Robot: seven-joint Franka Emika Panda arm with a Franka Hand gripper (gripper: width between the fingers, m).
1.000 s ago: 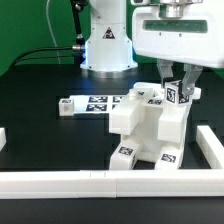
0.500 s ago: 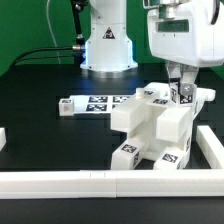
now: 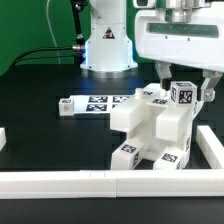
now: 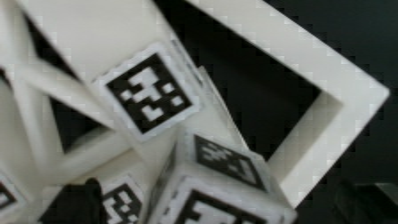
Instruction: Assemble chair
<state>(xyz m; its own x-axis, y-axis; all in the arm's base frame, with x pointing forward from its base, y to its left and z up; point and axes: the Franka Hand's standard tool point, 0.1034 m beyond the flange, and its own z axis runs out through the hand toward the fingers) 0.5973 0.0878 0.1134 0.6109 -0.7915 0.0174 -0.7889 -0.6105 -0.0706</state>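
Gripper [image 3: 186, 90] over part-built chair [image 3: 148, 125], jaws astride upright tagged chair part [image 3: 184, 97], loose, not clamped

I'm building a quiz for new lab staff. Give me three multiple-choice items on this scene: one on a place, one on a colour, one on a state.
1. Where is the claw? A over the chair; B low at the exterior view's left; C out of sight.
2. The table is: A white; B black; C red.
3. The marker board: A stands on edge; B hangs in the claw; C lies flat.
Key: 1 A, its fingers flank a tagged part at the chair's top. 2 B, the bare surface shows black. 3 C, its tags face up on the table.
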